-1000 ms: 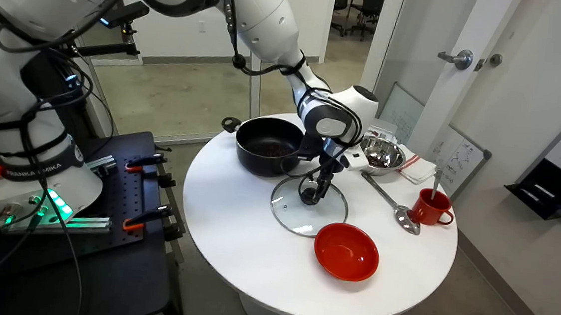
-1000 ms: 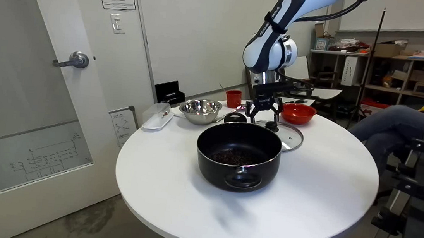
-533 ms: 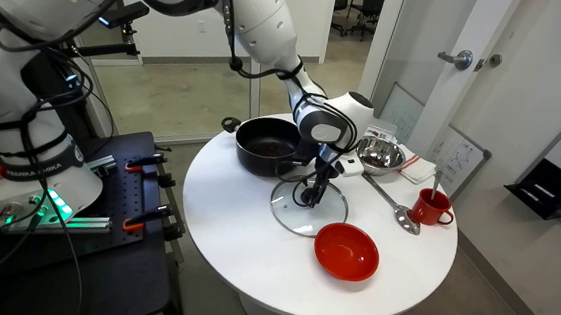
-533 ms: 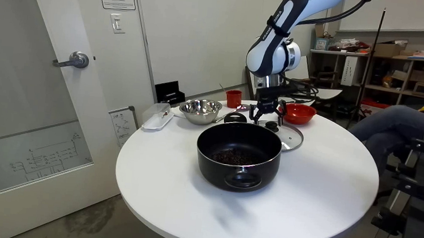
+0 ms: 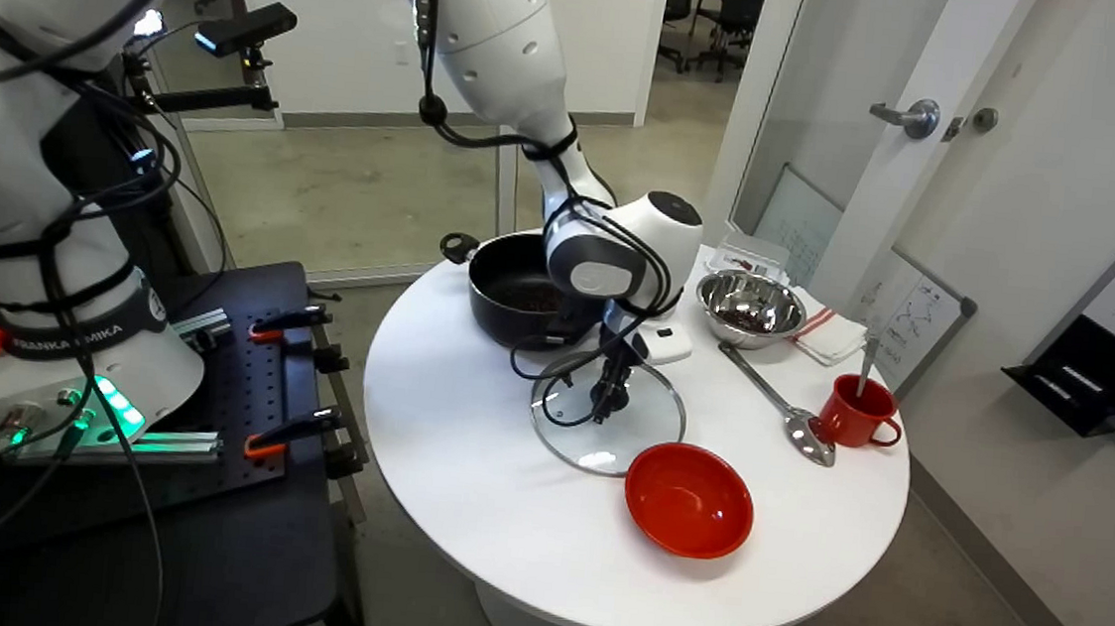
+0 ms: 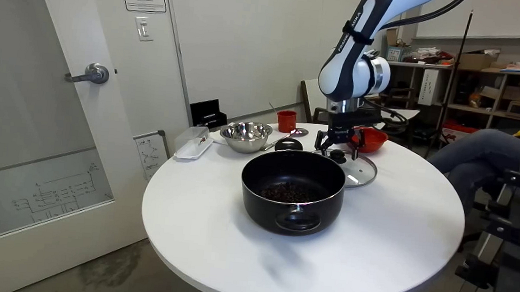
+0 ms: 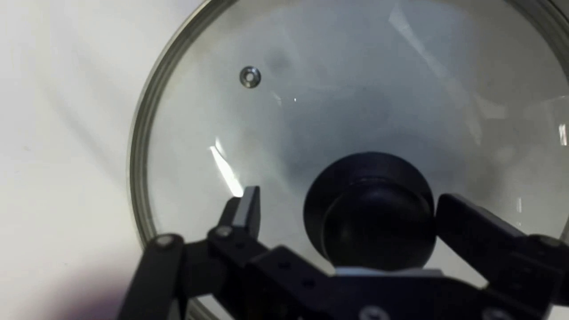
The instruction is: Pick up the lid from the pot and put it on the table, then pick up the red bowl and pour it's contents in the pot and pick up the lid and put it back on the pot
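Probably re-covering the pot (image 6: pixel 264 211) is in hand: the lid (image 7: pixel 320 115) lies right of it on the tabletop (image 6: pixel 374 252), the gripper (image 7: pixel 350 198) astride its knob (image 7: pixel 378 222), fingers apart; next, it should close and lift.

I look down on the table (image 5: pixel 466 465) in both exterior views: steeper, arm base (image 5: pixel 131 359) frame-left, in an exterior view; flatter past the pot (image 6: pixel 260 213) in an exterior view; wrist view close over the lid (image 7: pixel 338 124).
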